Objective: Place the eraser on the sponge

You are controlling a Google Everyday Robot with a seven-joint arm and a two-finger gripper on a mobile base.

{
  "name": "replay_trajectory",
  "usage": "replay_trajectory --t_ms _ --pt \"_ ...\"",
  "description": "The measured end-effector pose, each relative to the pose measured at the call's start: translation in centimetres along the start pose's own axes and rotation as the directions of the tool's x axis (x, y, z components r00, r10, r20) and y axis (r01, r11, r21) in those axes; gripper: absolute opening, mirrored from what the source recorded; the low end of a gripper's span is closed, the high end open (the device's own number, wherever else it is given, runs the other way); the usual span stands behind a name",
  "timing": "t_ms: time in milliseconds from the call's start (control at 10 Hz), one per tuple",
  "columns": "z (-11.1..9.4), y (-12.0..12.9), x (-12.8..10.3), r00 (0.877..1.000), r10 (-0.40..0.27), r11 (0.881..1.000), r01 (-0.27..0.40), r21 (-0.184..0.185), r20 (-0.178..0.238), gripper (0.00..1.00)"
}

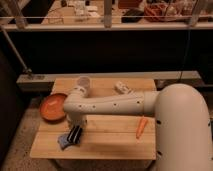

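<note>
A small light-blue sponge (62,143) lies near the front left of the wooden table (112,142). My gripper (75,134) hangs at the end of the white arm, pointing down. It is right over the sponge's right part and covers some of it. I cannot pick out the eraser; it is hidden at or under the gripper. The arm stretches from the right across the middle of the table.
An orange bowl (50,107) sits at the table's left edge, just behind the gripper. A white cup (83,82) and a small white object (123,88) stand at the back. A carrot (141,127) lies on the right. A dark panel runs behind the table.
</note>
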Motion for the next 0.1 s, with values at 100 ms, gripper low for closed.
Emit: replay_trajectory --t_ms 100 --pt "0.01 -0.09 0.00 1.000 -0.004 1.000 0.004 0.000 -0.002 0.51"
